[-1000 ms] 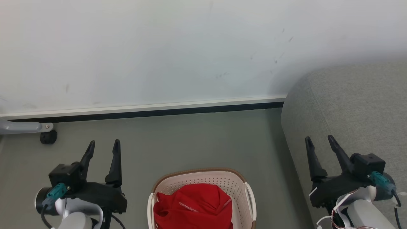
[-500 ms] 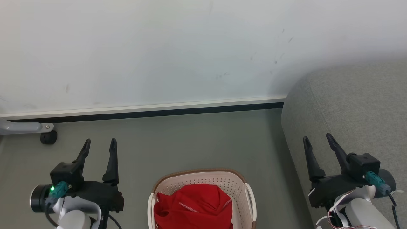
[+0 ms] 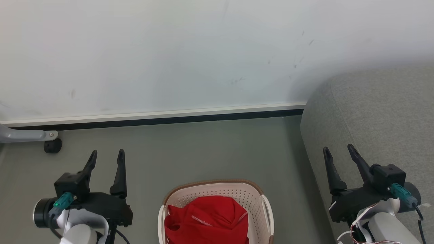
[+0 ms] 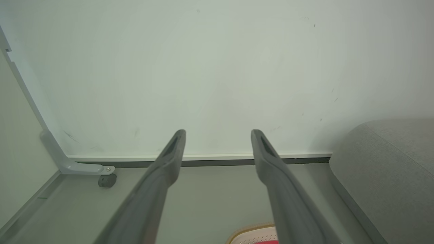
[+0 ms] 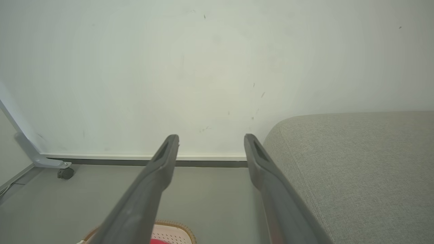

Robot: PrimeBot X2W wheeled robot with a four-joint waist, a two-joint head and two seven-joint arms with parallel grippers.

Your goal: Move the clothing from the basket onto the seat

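From my head camera, the cream-white perforated plastic laundry basket with a brown rim [image 3: 210, 182] sits on the grey floor [image 3: 203, 149] low in the middle, between my two arms. The bright red soft clothing [image 3: 206, 220] lies bunched inside it, a white stitched line showing across one fold. The large grey fabric seat [image 3: 383, 118] with a rounded corner stands to my right, beside the basket but not touching it. My left gripper [image 3: 107, 152] hovers over bare floor with its dark fingers spread and nothing between them. My right gripper [image 3: 338, 148] is spread the same way and empty, in front of the seat's near edge.

From my left wrist, the two fingers stand wide apart towards the white wall [image 4: 203, 67], the basket's rim peeking in below.

From my right wrist, the fingers gape, holding nothing, the seat just to their right.
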